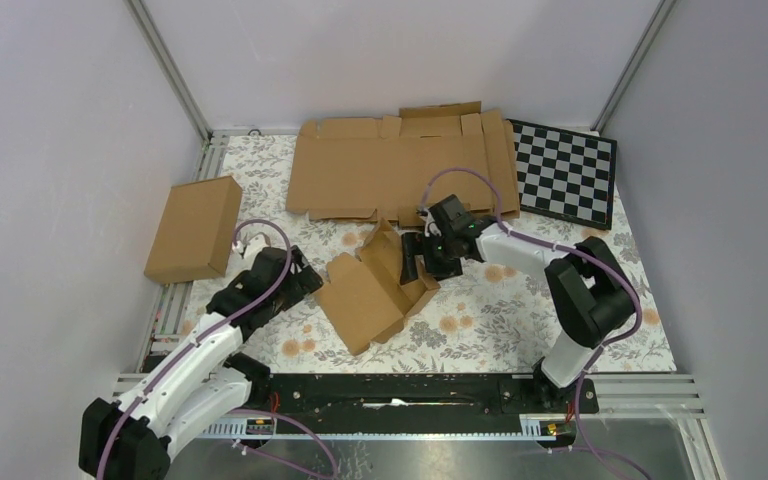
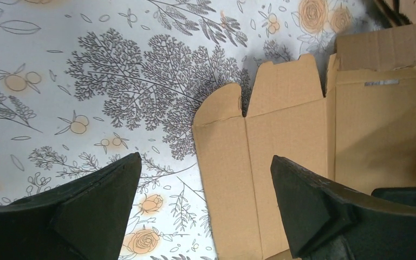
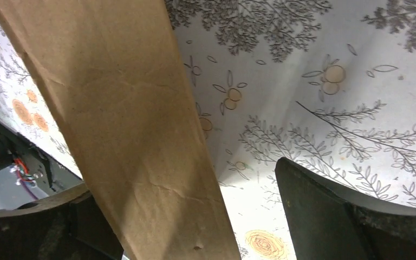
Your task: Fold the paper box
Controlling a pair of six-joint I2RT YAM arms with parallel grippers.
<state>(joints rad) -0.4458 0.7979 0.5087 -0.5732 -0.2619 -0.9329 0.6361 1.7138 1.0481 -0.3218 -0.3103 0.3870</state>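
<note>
The paper box (image 1: 368,290) lies partly folded in the middle of the flowered table, one wall raised at its right side. My left gripper (image 1: 307,281) is at the box's left edge and is open. In the left wrist view a flat tabbed flap (image 2: 281,135) of the box lies ahead of the left gripper (image 2: 206,162), whose right finger (image 2: 314,208) is over the cardboard. My right gripper (image 1: 416,262) stands open at the raised wall. In the right wrist view that brown wall (image 3: 124,119) rises between the jaws of the right gripper (image 3: 184,179), close against the left finger and apart from the right finger (image 3: 319,216).
A larger closed carton (image 1: 194,228) rests at the table's left edge. Wide flat cardboard sheets (image 1: 390,165) lie at the back, with a checkerboard (image 1: 566,172) to their right. Grey walls enclose the table on three sides, and a black rail (image 1: 400,392) runs along the near edge.
</note>
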